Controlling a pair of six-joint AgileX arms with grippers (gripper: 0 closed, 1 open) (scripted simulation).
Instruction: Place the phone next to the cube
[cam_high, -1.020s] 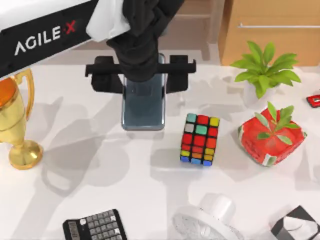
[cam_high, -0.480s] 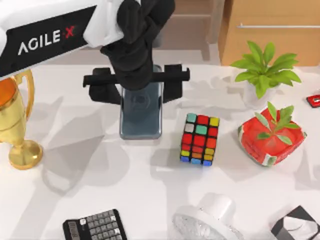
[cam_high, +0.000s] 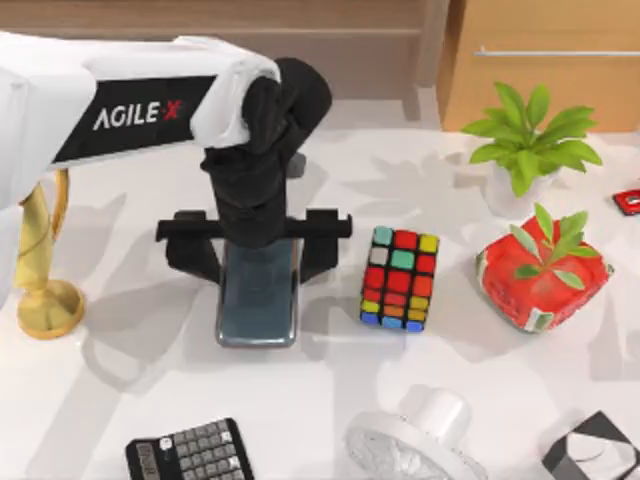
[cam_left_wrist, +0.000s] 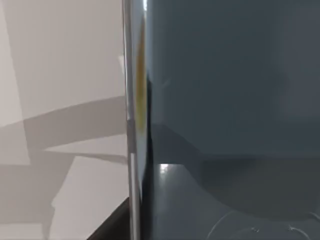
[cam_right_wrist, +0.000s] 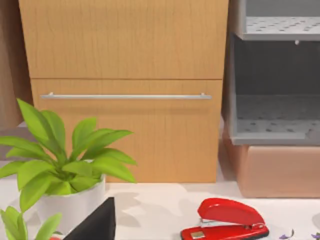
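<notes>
We find our left end effector (cam_high: 256, 262) clamped across the flat, glossy dark blue-grey phone with the thin silver rim (cam_high: 258, 312), one black finger (cam_high: 325, 245) on each long edge. The left wrist view confirms the glass face (cam_left_wrist: 230, 100) pressed close under the camera. The phone lies flat at mid-surface, its long axis running toward and away from the near edge of the white surface (cam_high: 120, 370). The black-framed puzzle cube with coloured square stickers (cam_high: 400, 279) stands to the phone's right, near but apart, with a narrow strip of bare surface between them. We judge the phone to be roughly beside the cube already; whether it rests on the surface or hangs just above cannot be told. What remains is letting go. The right arm sits parked off to the right, its camera facing the wooden cabinet (cam_right_wrist: 125, 90).
</notes>
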